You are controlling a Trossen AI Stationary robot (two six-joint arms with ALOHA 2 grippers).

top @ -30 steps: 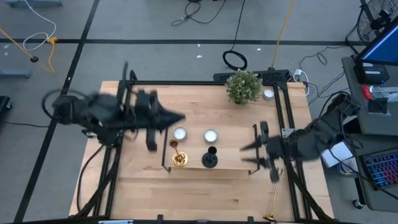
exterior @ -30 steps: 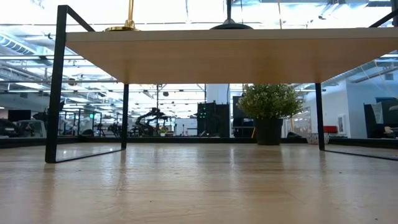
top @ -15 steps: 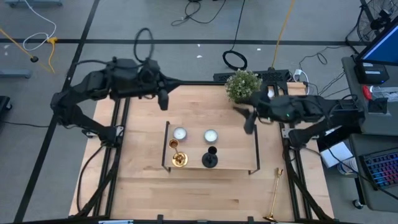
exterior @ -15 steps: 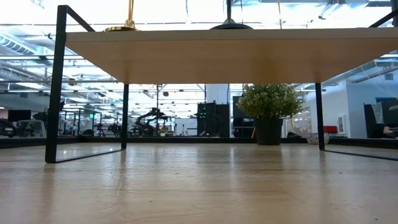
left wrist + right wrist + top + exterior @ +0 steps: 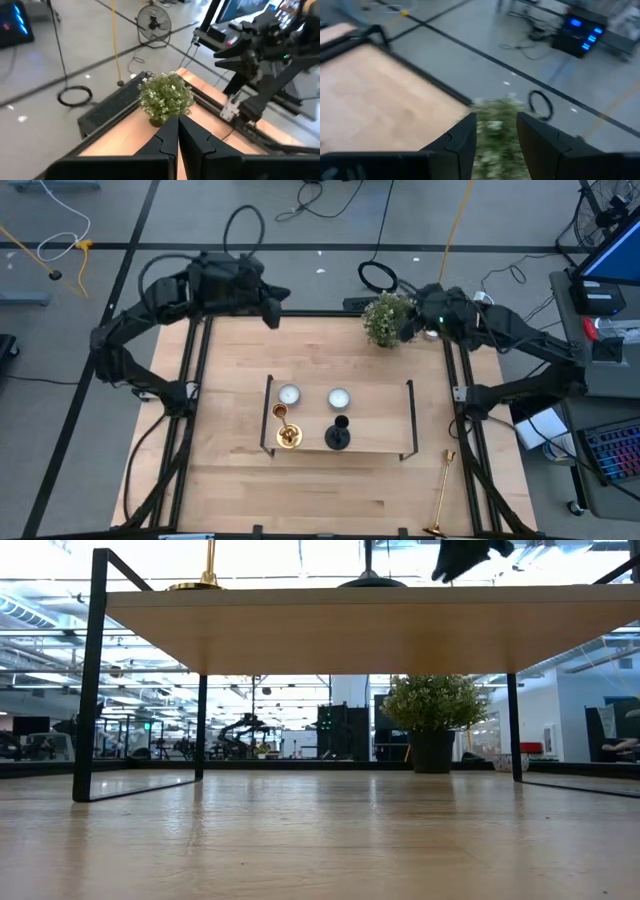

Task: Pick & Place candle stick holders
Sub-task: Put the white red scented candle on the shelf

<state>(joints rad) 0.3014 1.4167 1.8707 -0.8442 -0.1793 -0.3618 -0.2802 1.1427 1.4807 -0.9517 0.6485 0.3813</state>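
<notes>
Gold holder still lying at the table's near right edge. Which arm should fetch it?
Right, probably. The fallen gold holder lies off the stand, on the right arm's side. Both tools are raised at the far edge; the right tool stands open, the left tool is shut.

We're looking at two dark, matte-black arms, both built from chunky rounded joint housings linked by slimmer straight segments. A black cable loops in an arc above the left arm's upper link, and a small green light glows on the right arm's wrist housing. The left tool (image 5: 271,313) ends in two black angular fingers (image 5: 197,145) with stepped, notched inner edges, pressed together. The right tool (image 5: 496,142) carries the same flat black fingers, smooth-faced and broad, with a gap between them.
</notes>
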